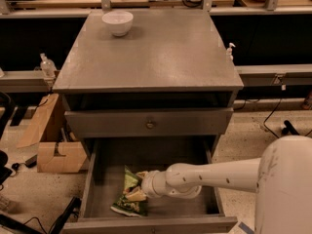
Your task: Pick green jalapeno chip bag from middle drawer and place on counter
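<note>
The green jalapeno chip bag (127, 200) lies crinkled on the bottom of the open middle drawer (181, 207), in its front left part. My gripper (138, 192) reaches into the drawer from the right, low down, and sits on the bag's right side, touching or just over it. My white arm (214, 175) spans the drawer's right half and hides part of its floor. The grey counter (165, 52) on top of the cabinet holds only a white bowl (117, 22) at its back left.
A shut drawer front with a small brass knob (149, 125) sits above the open drawer. A cardboard box (54, 154) stands on the floor to the left. Small bottles (47, 65) (229, 49) stand on ledges beside the cabinet. Wooden tabletops lie behind.
</note>
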`<act>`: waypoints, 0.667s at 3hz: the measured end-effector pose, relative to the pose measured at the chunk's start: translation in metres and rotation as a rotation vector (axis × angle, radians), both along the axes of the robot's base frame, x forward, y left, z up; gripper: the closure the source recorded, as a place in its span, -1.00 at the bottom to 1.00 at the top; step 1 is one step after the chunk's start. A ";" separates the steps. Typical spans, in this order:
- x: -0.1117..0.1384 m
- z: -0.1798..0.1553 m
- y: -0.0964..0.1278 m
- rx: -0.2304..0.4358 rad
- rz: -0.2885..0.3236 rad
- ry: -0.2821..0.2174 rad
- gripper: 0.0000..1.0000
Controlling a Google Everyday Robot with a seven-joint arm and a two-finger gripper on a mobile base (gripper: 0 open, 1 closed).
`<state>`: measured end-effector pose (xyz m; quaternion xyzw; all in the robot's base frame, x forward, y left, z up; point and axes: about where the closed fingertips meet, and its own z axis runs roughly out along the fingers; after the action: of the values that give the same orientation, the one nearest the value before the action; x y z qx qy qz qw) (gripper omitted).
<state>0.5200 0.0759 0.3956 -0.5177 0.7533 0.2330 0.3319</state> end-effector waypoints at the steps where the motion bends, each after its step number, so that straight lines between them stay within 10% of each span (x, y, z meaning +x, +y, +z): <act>1: -0.001 -0.009 0.008 0.002 0.004 0.003 0.27; 2: 0.001 0.011 0.010 0.025 0.002 -0.031 0.73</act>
<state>0.5211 0.0861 0.4063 -0.5178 0.7446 0.2345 0.3499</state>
